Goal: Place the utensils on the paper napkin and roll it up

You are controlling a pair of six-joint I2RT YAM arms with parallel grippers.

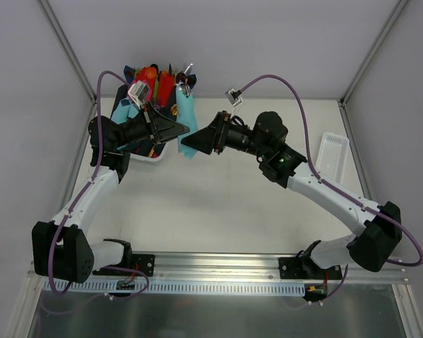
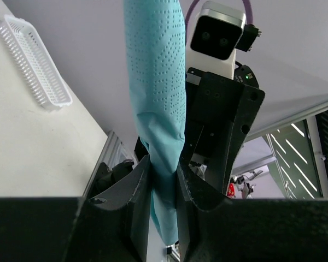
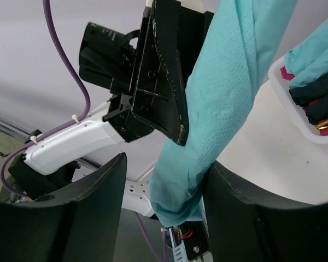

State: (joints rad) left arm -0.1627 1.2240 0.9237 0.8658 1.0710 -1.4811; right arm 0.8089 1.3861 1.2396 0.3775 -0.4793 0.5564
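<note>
Thin teal-blue dotted paper napkin (image 2: 156, 82), rolled into tube, was up in air between both arms, just beside white plastic tray (image 1: 142, 158) of coloured bundles. Left gripper (image 2: 163, 174) jaws pinched tube. Right gripper (image 3: 167, 166) jaws were spread, tube end between them, against one finger. Silver utensil ends were visible, poking out of tube's top. Imo right needed to finish letting go while left kept its hold, tube kept level so nothing slid out.

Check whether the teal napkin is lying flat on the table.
No, the paper napkin is a rolled tube pinched in the left gripper.
</note>
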